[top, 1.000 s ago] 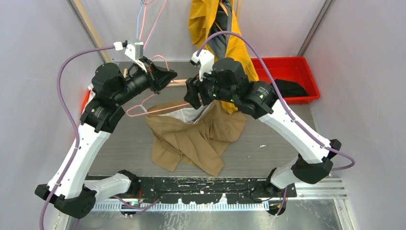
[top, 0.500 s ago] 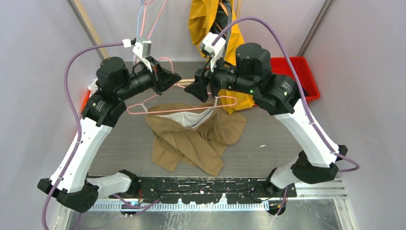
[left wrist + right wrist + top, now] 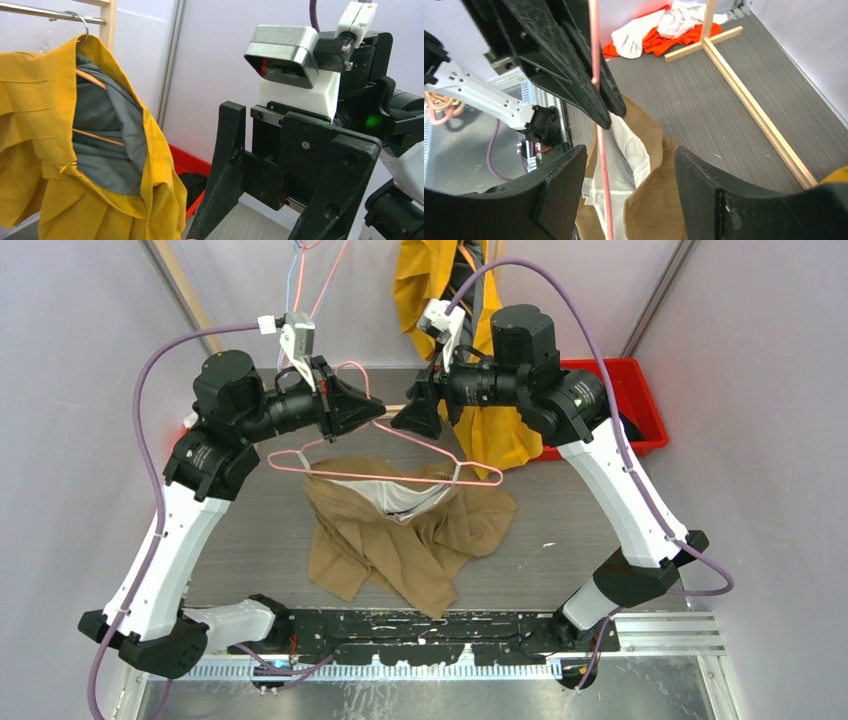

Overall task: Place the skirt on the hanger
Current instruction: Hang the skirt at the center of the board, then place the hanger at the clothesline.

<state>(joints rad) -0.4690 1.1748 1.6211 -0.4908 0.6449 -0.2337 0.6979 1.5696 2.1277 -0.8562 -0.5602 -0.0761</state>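
My left gripper (image 3: 365, 405) is shut on the neck of the pink wire hanger (image 3: 430, 446) and holds it up over the table. The tan skirt (image 3: 400, 545) lies crumpled below. Its white-lined waistband (image 3: 395, 495) rises to the hanger's bottom bar. My right gripper (image 3: 412, 418) faces the left one, open, just clear of the wire. In the right wrist view the hanger (image 3: 603, 165) runs down between my open right gripper (image 3: 630, 152) and the skirt (image 3: 659, 205), with the left fingers (image 3: 574, 75) pinched on it. The left wrist view shows the right fingers (image 3: 225, 165) and the yellow and grey garment.
A yellow and grey garment (image 3: 420, 290) hangs on the rack at the back, close behind the right gripper. A red bin (image 3: 640, 445) with black cloth sits at the back right. A wooden stand base (image 3: 744, 95) and white and orange clothes (image 3: 659, 30) lie on the table's left side.
My right arm rose. The hanger stayed at about the same height, as did the skirt's waistband. My right gripper drew back from the hanger and opened wider.
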